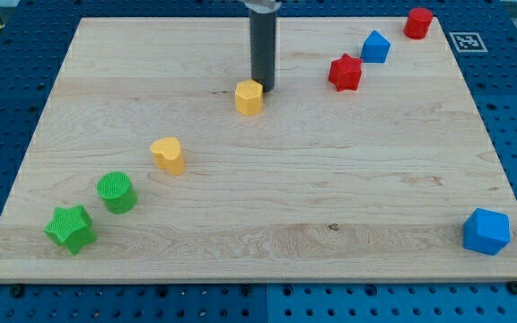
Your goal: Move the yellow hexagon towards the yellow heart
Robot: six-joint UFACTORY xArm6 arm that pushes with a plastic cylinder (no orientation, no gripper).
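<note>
The yellow hexagon [249, 96] lies a little above the board's middle. My tip [262, 86] stands right behind it, at its upper right edge, touching or nearly touching it. The yellow heart [167, 154] lies lower and to the left of the hexagon, about a hand's width away along a diagonal. The rod rises from the tip to the view's top.
A red star [345, 73], a blue block [375, 47] and a red block [418, 22] sit at the upper right. A blue block [486, 231] sits at the lower right. A green cylinder [116, 192] and green star [70, 228] sit at the lower left, on the wooden board [330, 179].
</note>
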